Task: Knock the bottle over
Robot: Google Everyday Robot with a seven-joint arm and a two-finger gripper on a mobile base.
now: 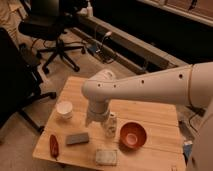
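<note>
The bottle point(111, 125) stands upright on the wooden table point(155, 112), a little below the centre of the frame, its pale cap upward and its speckled label facing the camera. Just to its right sits the red-orange bowl point(132, 135), near but apart from it. The gripper point(96, 118) hangs just to the left of the bottle, at the lower end of the arm's thick white wrist, and seems to be right against the bottle's side; whether it touches cannot be told, and how its pincer stands is hidden by the wrist.

The white arm point(150, 87) runs from the right edge of the frame across the table to a rounded joint above the bottle, then bends downward.

Below the bottle, at the table's near edge, lies 1 pale rectangular sponge point(106, 156). Lower left of the gripper lies 1 grey block point(77, 138), and further left, near the table's corner, 1 red object point(53, 145). The round white cup point(64, 109) stands left of the gripper, well apart from the bottle.

In the upper left of the frame, on the floor beyond the table, stands a black office chair point(52, 30).
</note>
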